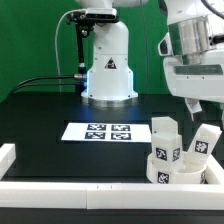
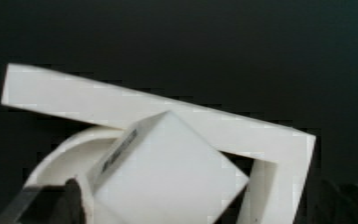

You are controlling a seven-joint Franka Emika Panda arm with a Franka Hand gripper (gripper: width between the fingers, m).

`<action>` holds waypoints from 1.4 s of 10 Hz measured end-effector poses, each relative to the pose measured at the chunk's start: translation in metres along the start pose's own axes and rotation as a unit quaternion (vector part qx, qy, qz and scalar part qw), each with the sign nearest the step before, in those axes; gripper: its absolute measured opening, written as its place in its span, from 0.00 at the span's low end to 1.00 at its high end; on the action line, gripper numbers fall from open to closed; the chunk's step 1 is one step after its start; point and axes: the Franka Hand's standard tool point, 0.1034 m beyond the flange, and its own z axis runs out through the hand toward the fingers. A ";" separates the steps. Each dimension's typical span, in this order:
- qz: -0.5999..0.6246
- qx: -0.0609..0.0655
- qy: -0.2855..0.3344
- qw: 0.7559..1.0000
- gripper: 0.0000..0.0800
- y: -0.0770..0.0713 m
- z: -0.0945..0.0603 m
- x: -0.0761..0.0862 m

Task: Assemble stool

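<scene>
In the exterior view, the white round plastic seat disc (image 1: 165, 168) sits on the black table (image 1: 40, 120) near the exterior view's right, close against the long white border rail (image 1: 100, 190). Chunky white block legs with black-and-white tags stand on or against it: one leg (image 1: 163, 140) upright at the centre, another leg (image 1: 204, 145) leaning to the right. The flat marker board (image 1: 104, 131) lies well apart, in front of the arm's base. The gripper (image 1: 190, 103) hangs just above the legs; its fingers are spread. In the wrist view, a white block leg (image 2: 167, 170) takes up the lower middle of the frame over the curved seat rim (image 2: 78, 160), with the rail corner behind; the fingertips are barely visible. The parts look light, rigid and smooth, so likely slippery; gripping a leg across its flat opposite faces seems safest.
</scene>
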 end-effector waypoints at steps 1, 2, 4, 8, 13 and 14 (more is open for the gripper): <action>-0.042 -0.001 0.001 0.999 0.81 0.000 0.000 0.001; -0.090 -0.002 0.002 0.996 0.81 0.000 0.000 0.001; -0.320 -0.007 0.009 0.947 0.81 -0.004 -0.007 0.003; -0.484 -0.013 0.017 0.875 0.81 0.005 -0.002 0.005; -0.758 -0.063 -0.004 0.650 0.81 0.013 0.011 -0.008; -0.788 -0.066 -0.010 0.612 0.81 0.016 0.012 -0.002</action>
